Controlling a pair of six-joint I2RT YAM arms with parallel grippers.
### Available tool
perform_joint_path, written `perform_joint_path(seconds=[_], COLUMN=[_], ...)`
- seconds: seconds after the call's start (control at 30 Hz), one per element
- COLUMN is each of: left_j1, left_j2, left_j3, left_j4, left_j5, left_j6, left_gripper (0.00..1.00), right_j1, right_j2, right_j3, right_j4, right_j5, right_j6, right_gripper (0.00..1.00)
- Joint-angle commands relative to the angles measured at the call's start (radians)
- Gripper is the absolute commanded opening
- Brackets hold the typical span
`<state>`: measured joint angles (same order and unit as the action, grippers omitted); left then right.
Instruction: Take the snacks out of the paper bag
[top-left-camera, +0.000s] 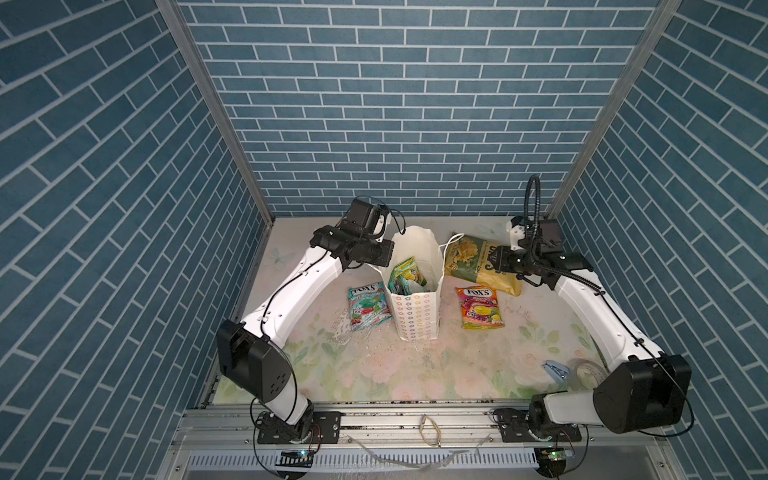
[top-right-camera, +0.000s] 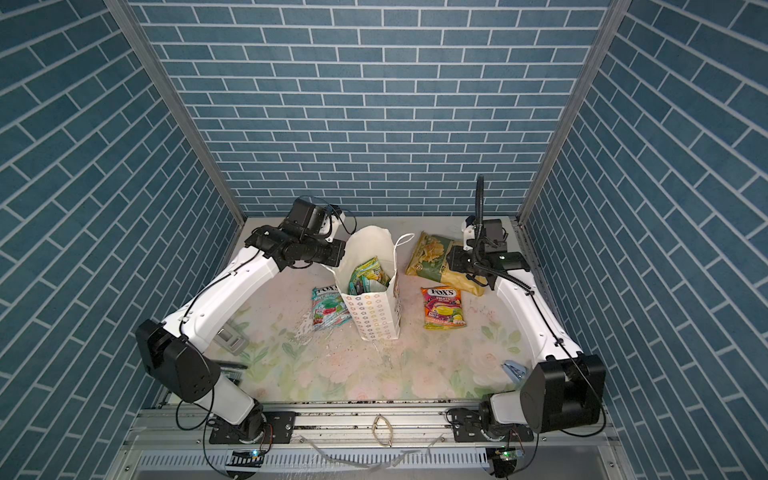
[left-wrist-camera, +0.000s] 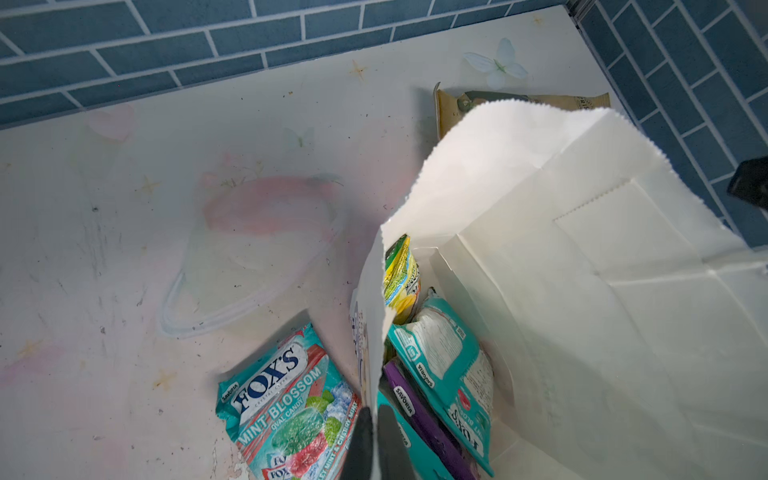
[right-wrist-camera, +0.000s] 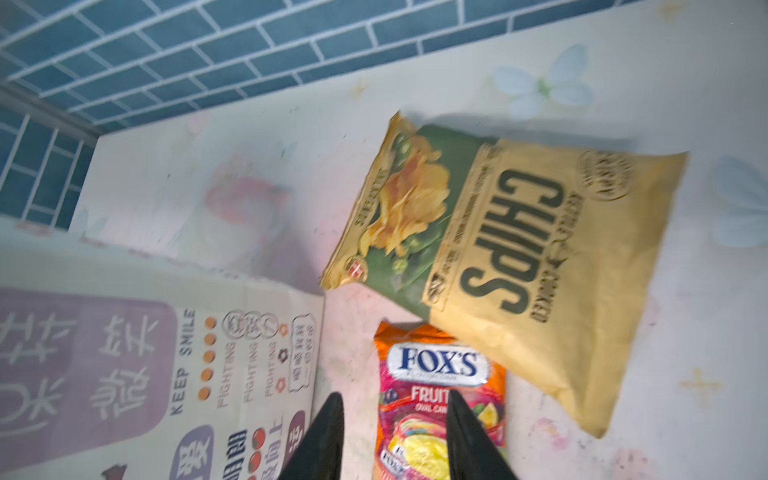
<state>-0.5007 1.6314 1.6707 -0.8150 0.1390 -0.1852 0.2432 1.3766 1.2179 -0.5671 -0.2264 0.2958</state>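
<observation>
Left wrist view: left gripper (left-wrist-camera: 375, 446) fingers pinched closed on rim of tall white paper gift bag (left-wrist-camera: 582, 291). Bag stands upright mid-way across floral table (top-left-camera: 374, 374). Glossy teal, purple and green-yellow candy pouches (left-wrist-camera: 440, 361) inside bag. Flat teal mint pouch (left-wrist-camera: 286, 399) lies on table just beside bag.

Right wrist view: right gripper (right-wrist-camera: 395, 440) fingers apart, nothing between them, above orange-pink fruit pouch (right-wrist-camera: 440, 374). Large yellow-green chips bag (right-wrist-camera: 519, 249) flat on table, edge overlapping pouch corner.

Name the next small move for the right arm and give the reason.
Probably lower the right gripper, jaws open and empty, to the orange-pink fruit pouch: the left gripper pinches the paper bag's rim, and pouches lie inside.
</observation>
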Motion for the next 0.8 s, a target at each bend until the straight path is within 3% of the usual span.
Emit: perform_joint_path(seconds=[0.0,0.07,0.27,0.77], left_j1=[0.010,0.010,0.011,0.016], left_j2=[0.057,0.084,0.175,0.424], left_j3=[0.058,0.096,0.244,0.603], left_j4=[-0.030,-0.033,-0.070,-0.168], left_j5=[-0.009,-0.007,0.003,0.074], left_j6=[0.038,0.048,0.084,0.159], left_gripper=[0.00,0.00,0.00,0.00], right_j1=[0.071,0.113,0.196,0.306], right_j2=[0.042,0.055,0.088,0.352], right_j3=[-0.094,-0.175,-0.327,-0.322], right_j4=[-0.042,0.030,0.240,0.590], right_j5=[-0.133,-0.194,-0.218,-0.217], right_j6=[0.091,0.162,0.323,0.572], right_gripper=[0.41,0.39,0.35,0.28])
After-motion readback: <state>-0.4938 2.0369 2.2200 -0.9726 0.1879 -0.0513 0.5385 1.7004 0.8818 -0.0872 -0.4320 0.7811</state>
